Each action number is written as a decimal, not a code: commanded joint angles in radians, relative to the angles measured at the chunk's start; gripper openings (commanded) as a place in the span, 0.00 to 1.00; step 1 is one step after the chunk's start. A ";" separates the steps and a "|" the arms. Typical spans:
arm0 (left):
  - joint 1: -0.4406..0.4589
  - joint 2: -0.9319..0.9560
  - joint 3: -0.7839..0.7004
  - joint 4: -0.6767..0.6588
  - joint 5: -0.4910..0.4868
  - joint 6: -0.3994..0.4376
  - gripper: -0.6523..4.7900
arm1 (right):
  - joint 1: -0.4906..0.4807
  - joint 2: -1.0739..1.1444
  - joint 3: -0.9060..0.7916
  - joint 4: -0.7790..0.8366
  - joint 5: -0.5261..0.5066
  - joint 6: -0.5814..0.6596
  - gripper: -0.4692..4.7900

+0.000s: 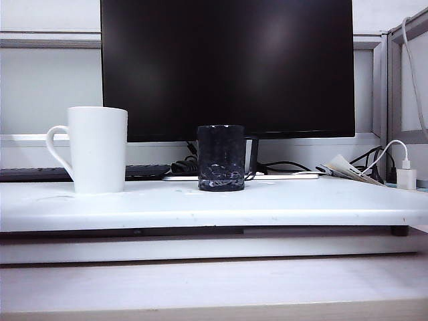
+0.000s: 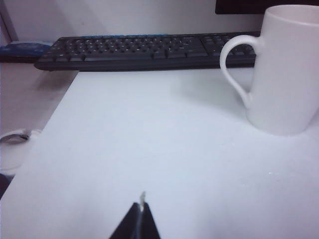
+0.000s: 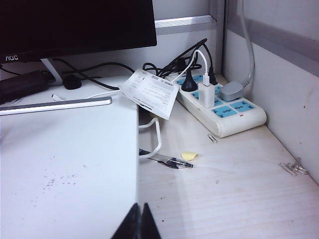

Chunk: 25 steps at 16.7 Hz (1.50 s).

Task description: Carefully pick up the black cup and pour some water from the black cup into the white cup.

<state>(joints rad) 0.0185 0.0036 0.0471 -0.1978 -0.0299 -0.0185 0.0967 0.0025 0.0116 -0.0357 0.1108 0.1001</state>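
Observation:
The black cup (image 1: pixel 221 158) stands upright in the middle of the white board (image 1: pixel 200 207) in the exterior view, short, faceted and glossy. Left of it stands the taller white cup (image 1: pixel 97 149), its loop handle turned to the left; the left wrist view shows the white cup (image 2: pixel 284 69) too. No water shows. My left gripper (image 2: pixel 141 206) is shut and empty, low over the board and well short of the white cup. Shut and empty as well, my right gripper (image 3: pixel 140 206) hovers at the board's right edge. Neither gripper appears in the exterior view.
A black monitor (image 1: pixel 227 67) fills the back. A black keyboard (image 2: pixel 144 50) lies behind the white cup. Right of the board sit a power strip (image 3: pixel 219 102) with plugs and cables, a folded paper (image 3: pixel 149 92), a pen (image 3: pixel 169 161) and paper clips (image 3: pixel 294 167) on the wooden desk.

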 commanded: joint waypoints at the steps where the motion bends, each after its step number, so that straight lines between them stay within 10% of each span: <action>1: 0.001 0.000 0.001 0.013 0.000 0.003 0.11 | 0.000 0.000 -0.007 0.018 -0.005 0.003 0.09; 9: 0.002 0.000 0.001 0.020 0.011 0.003 0.11 | -0.001 0.000 -0.006 0.061 -0.110 0.005 0.09; 14: 0.001 0.000 0.138 0.277 0.040 -0.131 0.28 | -0.002 0.040 0.275 0.236 -0.113 0.056 0.09; 17: 0.001 0.004 0.250 0.291 0.159 -0.154 0.32 | -0.001 0.254 0.512 0.251 -0.122 0.056 0.45; 22: 0.000 0.213 0.303 0.297 0.447 -0.315 1.00 | 0.000 0.674 0.755 0.277 -0.340 0.039 0.63; 25: -0.019 0.357 0.303 0.309 0.594 -0.330 1.00 | 0.002 0.861 0.779 0.248 -0.410 -0.080 0.92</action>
<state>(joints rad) 0.0078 0.3382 0.3485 0.0921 0.5270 -0.3405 0.0967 0.8356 0.7818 0.2169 -0.2817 0.0483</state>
